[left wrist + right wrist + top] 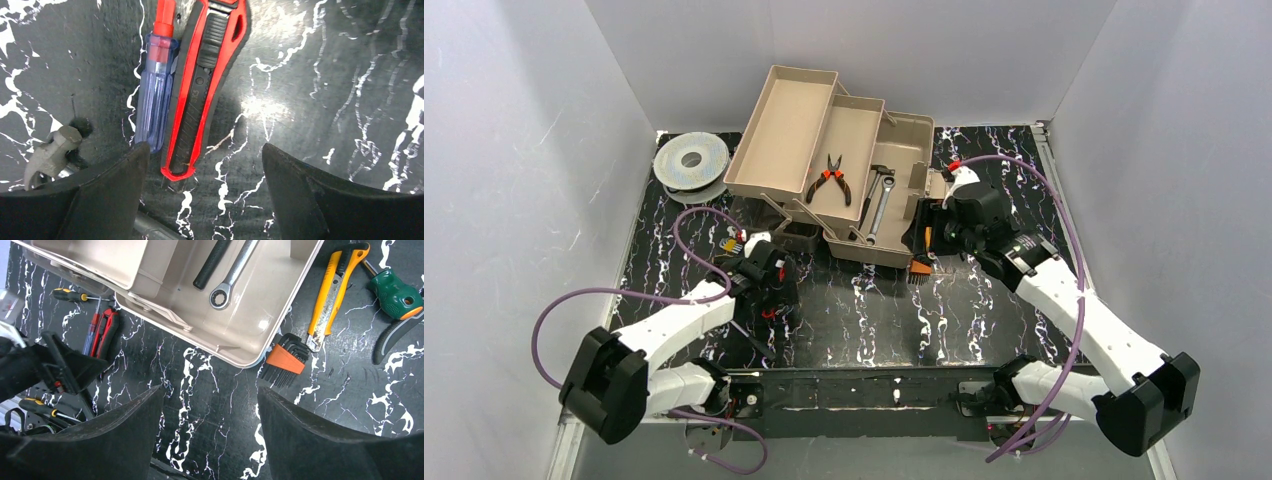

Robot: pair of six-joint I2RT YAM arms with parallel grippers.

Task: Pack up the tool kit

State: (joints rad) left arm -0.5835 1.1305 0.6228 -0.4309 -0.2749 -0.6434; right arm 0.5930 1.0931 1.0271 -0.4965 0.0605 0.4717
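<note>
The tan toolbox [907, 138] stands open at the back, its trays [786, 128] swung out to the left. Orange pliers [829, 178] lie in a tray, and a wrench [232, 272] and a black handle [210, 265] lie in the box. My left gripper [205, 150] is open low over the mat. The end of a red-and-black utility knife [202, 85] lies between its fingers, with a blue-handled screwdriver [156, 95] beside it. My right gripper [210, 390] hangs open and empty over bare mat by the box's near corner [250, 357].
An orange hex-key set [285, 360], a yellow utility knife [332, 295] and a green-handled tool [395, 295] lie on the mat right of the box. More screwdrivers [75, 295] lie on the left. A grey spool [691, 162] sits at the back left. White walls enclose the mat.
</note>
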